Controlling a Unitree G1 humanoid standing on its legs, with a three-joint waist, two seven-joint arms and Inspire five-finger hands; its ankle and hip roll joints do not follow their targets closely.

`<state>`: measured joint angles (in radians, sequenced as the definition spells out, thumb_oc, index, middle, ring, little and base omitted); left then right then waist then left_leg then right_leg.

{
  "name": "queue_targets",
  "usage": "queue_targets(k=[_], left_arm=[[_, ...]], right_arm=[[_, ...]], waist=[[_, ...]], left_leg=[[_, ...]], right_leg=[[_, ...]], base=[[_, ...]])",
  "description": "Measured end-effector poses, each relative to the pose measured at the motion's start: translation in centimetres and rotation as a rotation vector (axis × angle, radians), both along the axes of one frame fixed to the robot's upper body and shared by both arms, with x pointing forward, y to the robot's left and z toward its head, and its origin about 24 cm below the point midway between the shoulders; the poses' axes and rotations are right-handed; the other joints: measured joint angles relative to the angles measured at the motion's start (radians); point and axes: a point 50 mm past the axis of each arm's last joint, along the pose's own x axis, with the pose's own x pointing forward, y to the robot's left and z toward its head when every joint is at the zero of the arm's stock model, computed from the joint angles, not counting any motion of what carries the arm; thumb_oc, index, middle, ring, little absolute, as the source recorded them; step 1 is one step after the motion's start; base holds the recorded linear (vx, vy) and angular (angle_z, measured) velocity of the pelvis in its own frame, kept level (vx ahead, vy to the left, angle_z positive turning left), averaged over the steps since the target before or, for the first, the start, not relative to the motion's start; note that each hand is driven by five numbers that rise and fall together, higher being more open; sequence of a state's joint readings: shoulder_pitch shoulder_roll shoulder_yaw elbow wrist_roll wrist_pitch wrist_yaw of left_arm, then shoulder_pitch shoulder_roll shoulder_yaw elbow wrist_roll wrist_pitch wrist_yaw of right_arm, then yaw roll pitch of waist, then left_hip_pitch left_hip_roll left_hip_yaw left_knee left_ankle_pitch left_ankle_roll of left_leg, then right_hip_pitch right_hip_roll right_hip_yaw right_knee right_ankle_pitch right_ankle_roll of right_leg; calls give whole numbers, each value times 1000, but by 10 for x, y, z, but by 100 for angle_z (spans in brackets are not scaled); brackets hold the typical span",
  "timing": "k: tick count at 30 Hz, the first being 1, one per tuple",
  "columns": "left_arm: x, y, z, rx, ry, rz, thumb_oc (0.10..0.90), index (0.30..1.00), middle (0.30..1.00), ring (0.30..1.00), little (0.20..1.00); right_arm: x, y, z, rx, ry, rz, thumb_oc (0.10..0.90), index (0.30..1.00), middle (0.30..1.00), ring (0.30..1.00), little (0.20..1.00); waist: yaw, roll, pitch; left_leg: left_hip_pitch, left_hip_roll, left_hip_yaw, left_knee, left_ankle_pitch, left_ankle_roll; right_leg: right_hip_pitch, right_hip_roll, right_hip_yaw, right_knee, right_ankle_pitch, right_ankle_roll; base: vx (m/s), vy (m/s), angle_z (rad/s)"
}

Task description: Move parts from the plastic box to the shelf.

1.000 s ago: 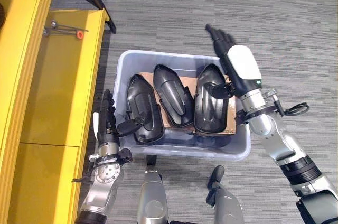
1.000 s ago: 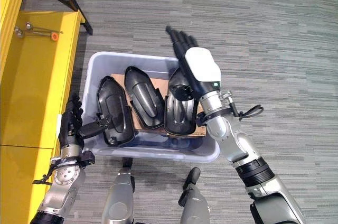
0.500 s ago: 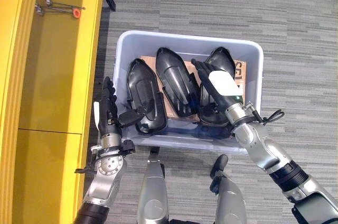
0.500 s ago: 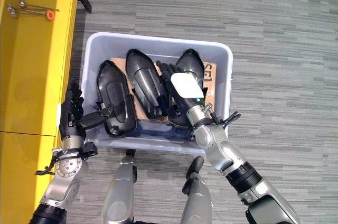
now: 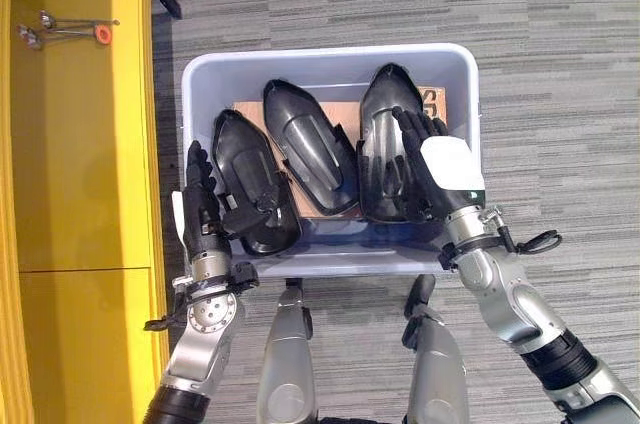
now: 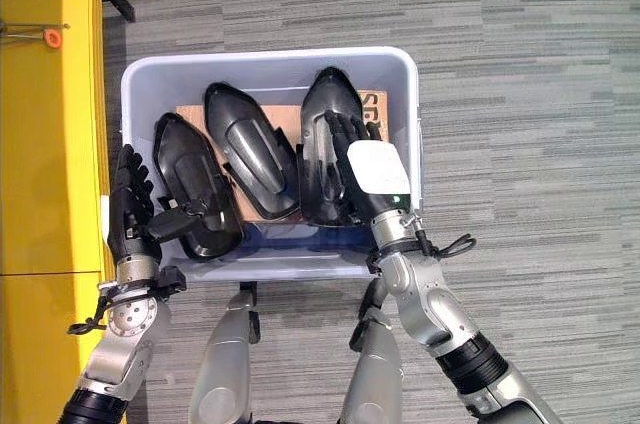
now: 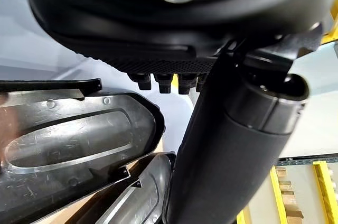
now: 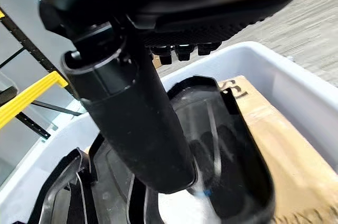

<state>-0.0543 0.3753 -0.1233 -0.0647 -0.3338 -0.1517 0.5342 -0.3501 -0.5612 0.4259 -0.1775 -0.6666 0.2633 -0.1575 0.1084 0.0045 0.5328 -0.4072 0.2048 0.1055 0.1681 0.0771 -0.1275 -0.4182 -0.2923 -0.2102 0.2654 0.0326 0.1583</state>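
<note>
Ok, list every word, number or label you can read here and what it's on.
Cardboard sheet in the plastic box: dark print at its corner, mostly hidden by a black part; unreadable.
Nothing else carries legible text.

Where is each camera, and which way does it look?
Left eye view: on the head, looking down at the box, three black parts and the yellow shelf; both arms show.
Right eye view: beside it, same scene.
Left wrist view: on the left arm, along the left hand at the left part.
Right wrist view: on the right arm, along the right hand at the right part.
Shared: box and parts.
</note>
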Motion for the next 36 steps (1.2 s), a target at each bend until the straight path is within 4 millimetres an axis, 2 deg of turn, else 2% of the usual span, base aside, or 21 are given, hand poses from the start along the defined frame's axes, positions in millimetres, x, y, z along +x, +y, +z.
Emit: queue_targets(k=[7,13,22,31,36], left_arm=[[-2,-1,1,-20,1,-6,900,1000,1000,1000,1000],[-2,-1,0,-18,14,-7,900,1000,1000,1000,1000],[-6,0,-5,-22,35,-3,900,1000,1000,1000,1000],[-7,-4,-6,-26,39,-21,900,1000,1000,1000,1000],[-7,-10,-4,-26,29,-43,900,1000,1000,1000,1000]], right_arm=[[-5,2,-7,-41,85,47,900,1000,1000,1000,1000],[-8,2,-1,-66,73,73,900,1000,1000,1000,1000],[-9,3,-3,-96,112,101,900,1000,1000,1000,1000],[-11,10,-16,-121,197,99,900,1000,1000,1000,1000],[-9,12,-12,-137,173,92,900,1000,1000,1000,1000]], waist=[[-1,3,1],[2,4,0],[2,4,0],[1,4,0],[2,4,0]], left_leg=[[-36,0,2,1,4,3],[-46,0,1,1,5,2],[-60,0,-1,2,5,1],[-113,1,-4,5,13,-1],[-164,1,-13,21,17,-1]], right_leg=[[-50,-2,7,24,-7,0],[-63,-3,7,31,-9,2],[-78,-3,7,36,-13,2],[-142,-5,9,65,-20,-3],[-196,-8,10,98,-28,-9]], base=[[-2,3,-1],[0,0,0],[0,0,0],[-3,1,0],[-2,1,1]])
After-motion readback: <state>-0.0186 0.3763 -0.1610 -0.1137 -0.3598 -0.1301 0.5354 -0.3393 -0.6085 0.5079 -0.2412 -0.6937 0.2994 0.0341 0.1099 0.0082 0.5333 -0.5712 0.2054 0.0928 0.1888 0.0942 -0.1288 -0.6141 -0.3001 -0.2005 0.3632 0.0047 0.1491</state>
